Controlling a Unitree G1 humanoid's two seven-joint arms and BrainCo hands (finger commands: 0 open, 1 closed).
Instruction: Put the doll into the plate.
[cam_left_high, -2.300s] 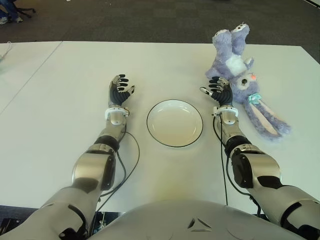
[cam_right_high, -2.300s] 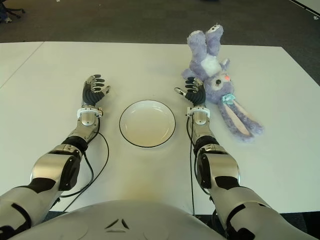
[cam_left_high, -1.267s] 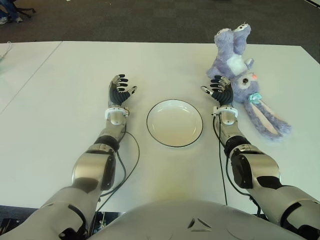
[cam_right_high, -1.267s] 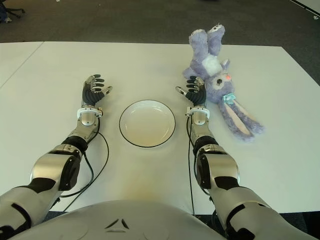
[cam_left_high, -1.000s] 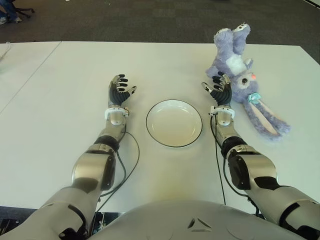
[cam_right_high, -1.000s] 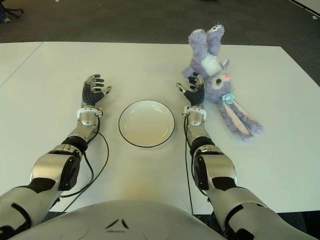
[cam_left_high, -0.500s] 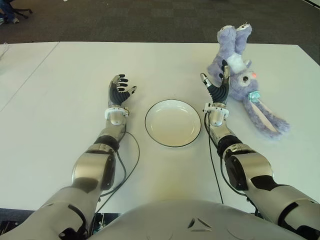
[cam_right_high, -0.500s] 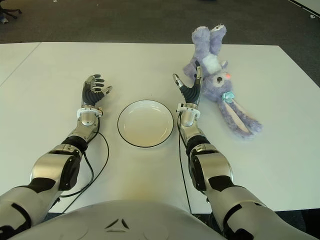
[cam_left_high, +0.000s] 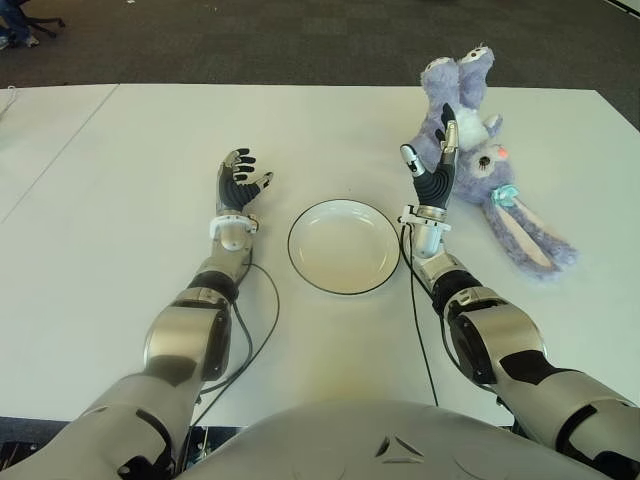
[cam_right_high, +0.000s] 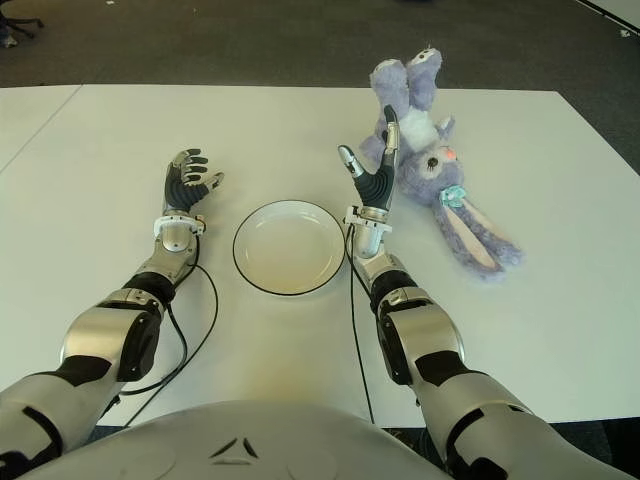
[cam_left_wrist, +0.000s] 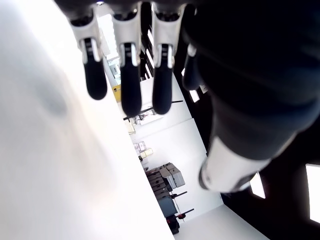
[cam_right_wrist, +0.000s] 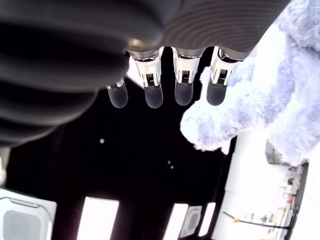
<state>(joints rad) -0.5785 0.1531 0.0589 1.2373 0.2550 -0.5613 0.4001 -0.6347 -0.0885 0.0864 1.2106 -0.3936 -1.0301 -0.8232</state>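
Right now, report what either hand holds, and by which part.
Nothing is held. The right hand is open beside the plush rabbit; the left hand is open too.

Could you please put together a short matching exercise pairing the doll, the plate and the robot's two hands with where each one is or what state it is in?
Things:
1. doll
2. plate
3. left hand
4. right hand

Places or states:
A. empty, between the two hands
B. raised, fingers straight, next to the purple plush
C. lying on the table, on the right side
D. open, left of the plate

Pairs: 1-C, 2-A, 3-D, 4-B
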